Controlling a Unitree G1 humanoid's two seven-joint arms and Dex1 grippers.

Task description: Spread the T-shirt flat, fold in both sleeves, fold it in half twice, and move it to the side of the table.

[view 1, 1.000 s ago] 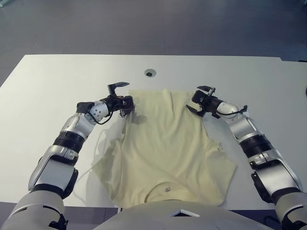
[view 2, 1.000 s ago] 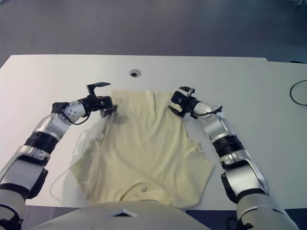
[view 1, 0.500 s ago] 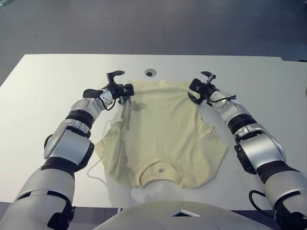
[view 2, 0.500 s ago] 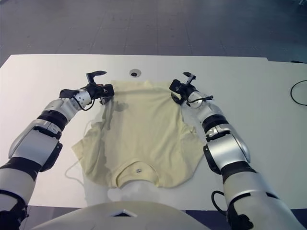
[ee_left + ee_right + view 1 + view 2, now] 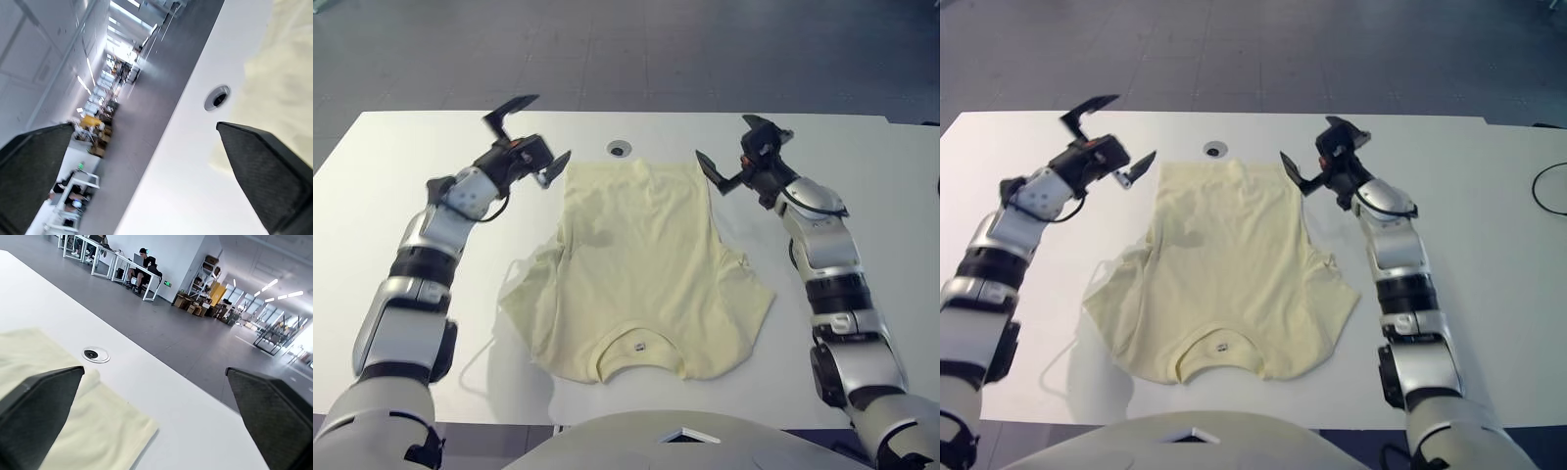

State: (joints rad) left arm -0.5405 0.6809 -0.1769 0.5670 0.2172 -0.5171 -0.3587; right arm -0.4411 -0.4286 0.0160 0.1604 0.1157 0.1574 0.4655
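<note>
Lying mid-bench, the pale yellow T-shirt [image 5: 641, 264] is opened out on the white bench [image 5: 401, 196], with both grippers above its far corners.
Its collar faces the robot and its hem lies just short of a round cable hole [image 5: 620, 148]; the body is mostly smooth, the left sleeve rumpled, the right sleeve out sideways. The left gripper [image 5: 551, 125] hovers beside the hem's left corner, fingers spread wide, holding nothing. The right gripper [image 5: 721, 135] hangs by the right corner, equally spread.
</note>
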